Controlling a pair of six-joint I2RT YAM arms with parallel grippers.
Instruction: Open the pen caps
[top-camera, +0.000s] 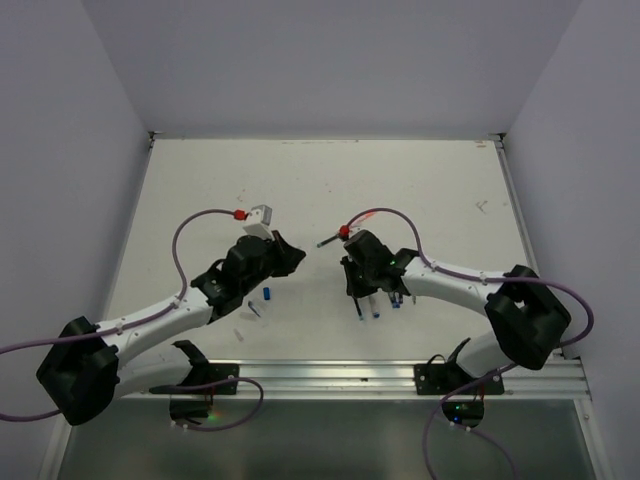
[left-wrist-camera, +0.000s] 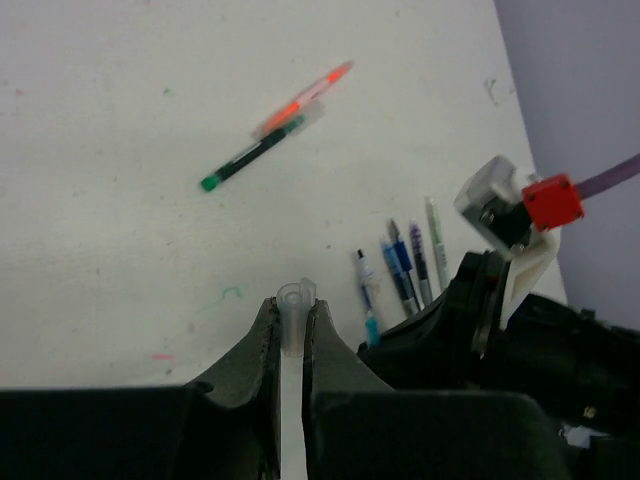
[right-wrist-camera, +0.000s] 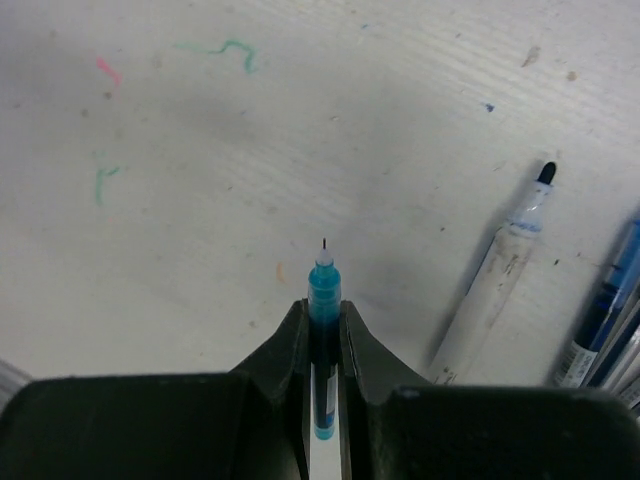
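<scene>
1. The left claw (left-wrist-camera: 293, 312) is pinched narrow on a clear cap (left-wrist-camera: 292, 325). It is a short hollow tube of see-through plastic, open mouth pointing away, and it is on no pen.
2. The right claw (right-wrist-camera: 322, 315) is closed tight on a thin pen (right-wrist-camera: 323, 285). It grips the barrel just behind the teal collar, and the bare needle tip points out over the table (right-wrist-camera: 200, 150).
3. The cap looks very light, thin-walled and smooth, so it would probably slip or squash under a hard squeeze. The best hold is on its sides at mid-length, with the pull straight along the pen.
4. The pen looks stiff but slender. Held close to the cap end it should not swivel, and the fine tip looks easy to damage.
5. A small blue cap (top-camera: 271, 294) lies loose on the table near the left arm.
6. A row of pens (left-wrist-camera: 400, 270) lies side by side just beside the right claw with their tips bare. One is a white pen (right-wrist-camera: 495, 295) with a black tip.
7. Well apart lie a green-ended pen (left-wrist-camera: 250, 155) and an orange pen (left-wrist-camera: 315, 90), touching. I cannot tell whether they are capped.
8. The table is white, matte and flecked with ink.
</scene>
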